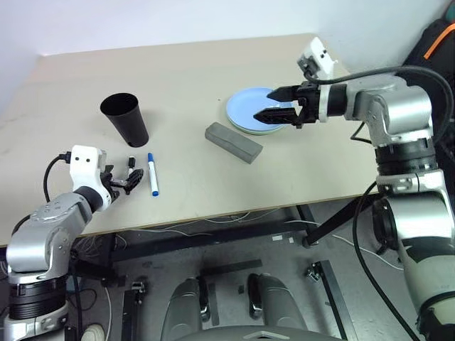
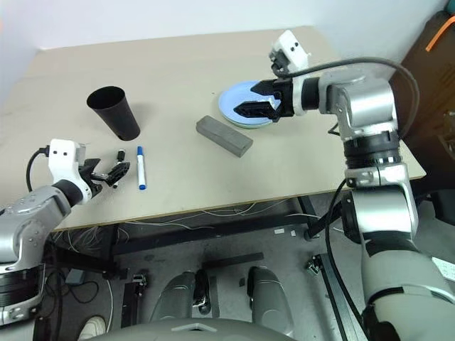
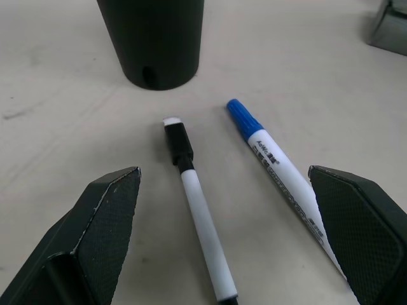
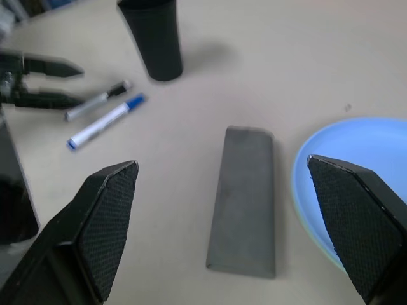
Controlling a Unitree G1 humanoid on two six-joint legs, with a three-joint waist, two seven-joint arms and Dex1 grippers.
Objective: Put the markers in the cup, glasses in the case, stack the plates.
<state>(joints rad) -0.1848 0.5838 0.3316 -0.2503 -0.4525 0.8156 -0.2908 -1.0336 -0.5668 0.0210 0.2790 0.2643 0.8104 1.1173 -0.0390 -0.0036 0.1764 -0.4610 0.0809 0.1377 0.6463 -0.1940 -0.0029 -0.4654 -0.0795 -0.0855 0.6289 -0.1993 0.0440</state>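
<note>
The two markers, the black-capped one and the blue-capped one, lie side by side on the table, close together but not touching. They are directly ahead of the left gripper, whose fingers stand wide apart with nothing between them. In the left wrist view the black-capped marker runs in between the two fingers, and the blue-capped one lies near the inner side of one finger. The cup stands upright just beyond the marker caps, further from this gripper, and looks empty as far as can be seen. So the markers are not yet in the cup.

The case lies closed on the table, just below and ahead of the right gripper. This gripper hangs above the table with its fingers apart and holds nothing. The blue plate sits on the green plate, of which a thin edge shows under it, just beside the case and under the right gripper. The plates seem already stacked.

The glasses cannot be made out on the table; with the case closed, they may already be inside, but this cannot be told. What clearly remains is the markers, and the left gripper seems placed to take the black-capped one.
</note>
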